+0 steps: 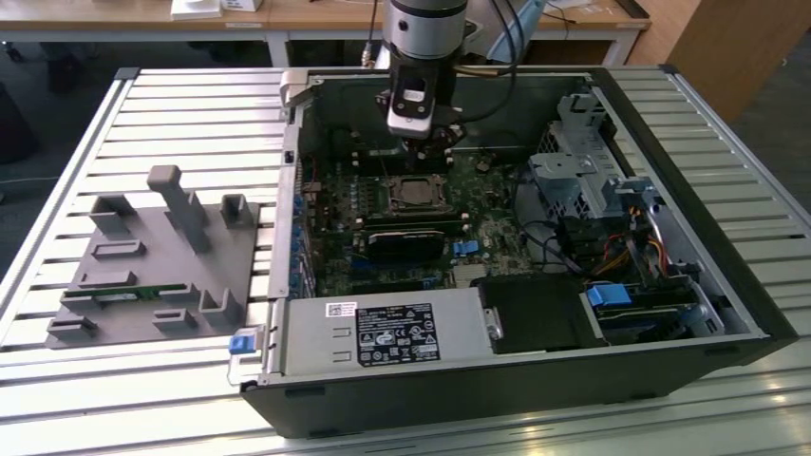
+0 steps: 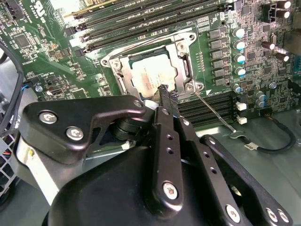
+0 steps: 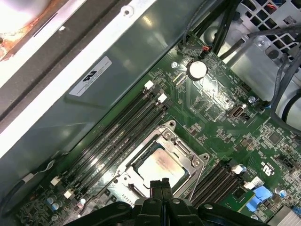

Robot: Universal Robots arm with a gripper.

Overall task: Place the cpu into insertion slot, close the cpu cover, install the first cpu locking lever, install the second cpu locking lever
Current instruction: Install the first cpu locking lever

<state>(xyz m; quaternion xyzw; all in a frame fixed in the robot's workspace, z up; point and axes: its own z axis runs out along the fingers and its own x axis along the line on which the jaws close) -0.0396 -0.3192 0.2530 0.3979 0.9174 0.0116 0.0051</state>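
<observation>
Starting at the exterior view's left, a grey moulded fixture (image 1: 152,266) lies on the slatted table (image 1: 190,104). Just beside it stands the open computer case (image 1: 747,313). Its power supply (image 1: 380,332) carries a white printed sticker, and the first wrist view shows another white label (image 3: 89,76) on the case wall; I leave the print on both unread.

Mid-board, the cpu (image 2: 151,73) sits flat in its socket. The cpu cover (image 2: 181,49) is down around it, with the dull metal top showing through the square opening. One thin locking lever (image 2: 214,110) angles away from the socket corner and looks unlatched.

The tool (image 2: 164,90) hangs at the socket's edge near that corner. It is clenched with nothing between its tips, and I cannot tell whether it touches the frame.

The chip is probably light, stiff and delicate underneath, so it is best held by its edges. The cover looks like thin, stiff sheet metal. The lever is likely a springy, slippery wire, best pushed near its free end.

At the exterior view's right are the drive cages (image 1: 576,176) and cables.
</observation>
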